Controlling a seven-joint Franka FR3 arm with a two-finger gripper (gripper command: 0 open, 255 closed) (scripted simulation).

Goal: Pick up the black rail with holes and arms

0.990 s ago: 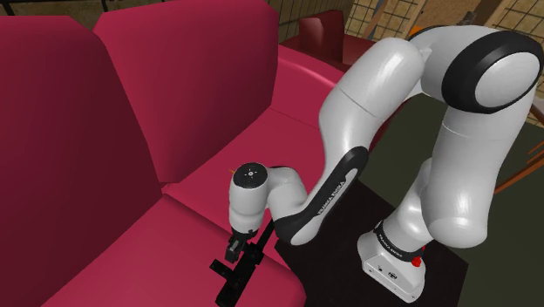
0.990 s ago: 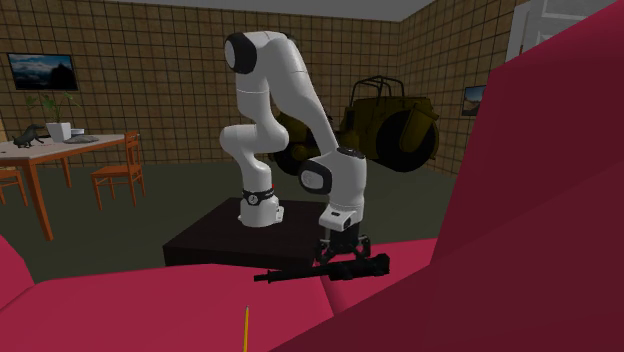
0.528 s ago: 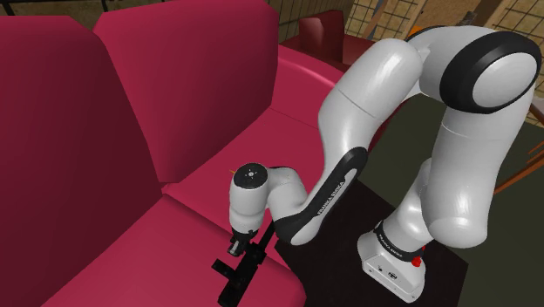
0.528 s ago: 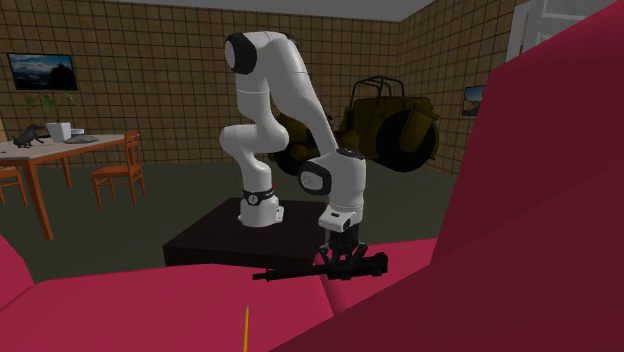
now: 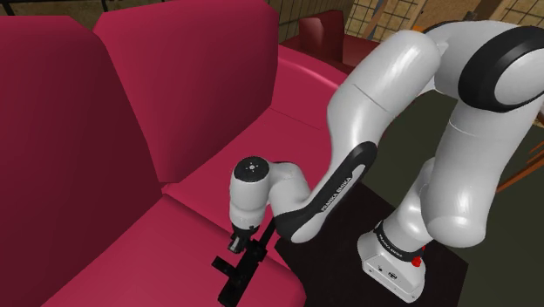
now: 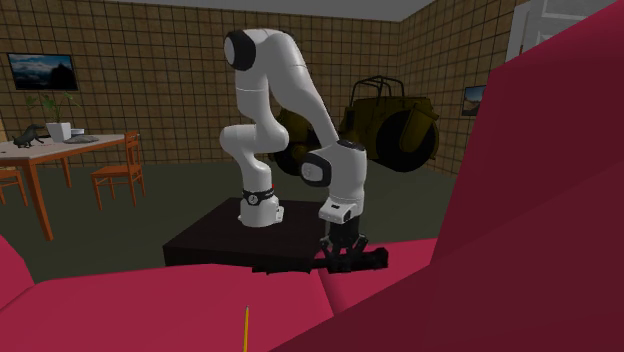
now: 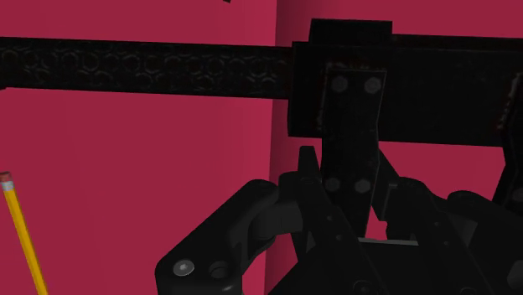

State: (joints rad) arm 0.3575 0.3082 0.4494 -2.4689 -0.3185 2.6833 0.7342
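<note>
Rail (image 5: 231, 283) is laid on red sofa (image 5: 200, 209) seat; tiled walls (image 6: 150, 90) are seen behind | gripper (image 5: 237, 248) is seen down at rail; its opening cannot be told.

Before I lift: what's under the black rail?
Red sofa seat cushions, the rail bridging their seam. The stretch beneath the tool is covered.

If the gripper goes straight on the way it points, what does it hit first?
The black rail, right below the gripper. It looks at or near contact, but the gap is unclear. Under the rail is the red sofa seat.
</note>
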